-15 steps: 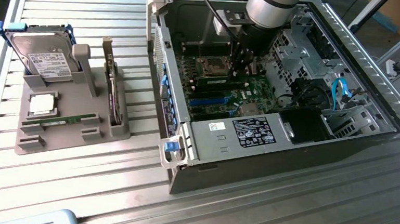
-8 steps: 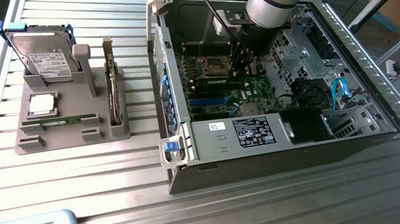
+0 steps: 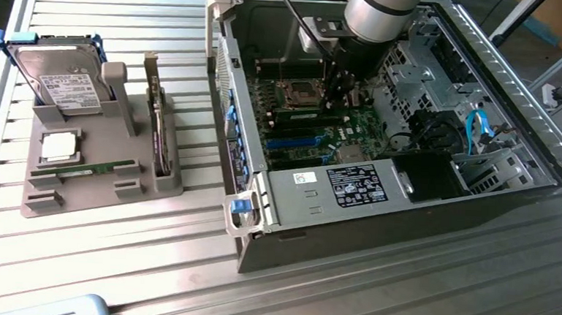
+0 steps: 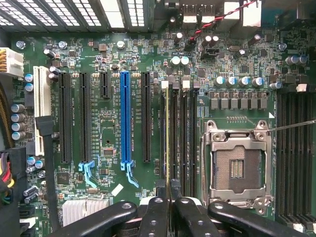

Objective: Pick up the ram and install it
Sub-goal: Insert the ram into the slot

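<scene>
Ram (image 4: 168, 133) stands edge-on, pinched between the nearly closed fingers (image 4: 159, 207), arm (image 3: 380, 13) reaching straight down into the case (image 3: 355, 231).

Bright, even light; computer case (image 3: 374, 233) interior seems dimmer.

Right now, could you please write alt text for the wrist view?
The end effector, shut on the ram seen edge-on, holds it in line with the memory slots of a motherboard, between the blue expansion slot and the empty processor socket.
</scene>
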Controlling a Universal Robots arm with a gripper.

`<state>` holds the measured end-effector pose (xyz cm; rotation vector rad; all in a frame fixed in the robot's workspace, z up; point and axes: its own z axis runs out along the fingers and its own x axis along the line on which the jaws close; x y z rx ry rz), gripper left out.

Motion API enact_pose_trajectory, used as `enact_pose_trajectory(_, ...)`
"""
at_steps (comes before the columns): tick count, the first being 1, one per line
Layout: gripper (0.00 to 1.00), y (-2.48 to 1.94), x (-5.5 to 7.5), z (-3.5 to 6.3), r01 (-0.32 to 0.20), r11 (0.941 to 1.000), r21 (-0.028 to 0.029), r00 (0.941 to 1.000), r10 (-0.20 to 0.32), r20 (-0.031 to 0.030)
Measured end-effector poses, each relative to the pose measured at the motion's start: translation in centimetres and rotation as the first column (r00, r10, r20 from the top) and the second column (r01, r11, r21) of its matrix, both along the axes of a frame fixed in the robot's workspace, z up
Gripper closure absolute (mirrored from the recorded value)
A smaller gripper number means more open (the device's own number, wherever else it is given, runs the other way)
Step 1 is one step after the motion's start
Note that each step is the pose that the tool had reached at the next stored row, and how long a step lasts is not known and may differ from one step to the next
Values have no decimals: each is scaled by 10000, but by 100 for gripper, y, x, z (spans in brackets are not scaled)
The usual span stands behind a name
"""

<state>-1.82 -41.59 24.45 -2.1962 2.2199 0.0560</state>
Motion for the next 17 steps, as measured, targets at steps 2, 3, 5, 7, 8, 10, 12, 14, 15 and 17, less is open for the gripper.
enact_pose_trajectory(2, 88, 1, 0, -17, 0, 10000, 9, 10000, 0, 1)
enact_pose_trajectory(3, 88, 1, 0, -22, 0, 10000, 8, 10000, 0, 1)
enact_pose_trajectory(5, 88, 0, 0, -22, 1, 10000, 6, 10000, -1, 0)
enact_pose_trajectory(7, 88, 1, 0, -26, 0, 10000, 8, 10000, 0, 0)
enact_pose_trajectory(8, 88, 1, 0, -34, 0, 10000, 10, 10000, 0, 1)
enact_pose_trajectory(10, 88, 0, 0, -36, 0, 10000, 7, 10000, 0, 0)
enact_pose_trajectory(12, 88, 0, 0, -37, 0, 10000, 7, 10000, 0, 0)
enact_pose_trajectory(14, 88, 0, 1, -37, 3, 10000, 7, 10000, -3, 0)
enact_pose_trajectory(15, 88, 0, 2, -37, 4, 10000, 7, 10000, -4, 0)
enact_pose_trajectory(17, 88, 0, 6, -37, 5, 10000, 8, 10000, -5, 0)
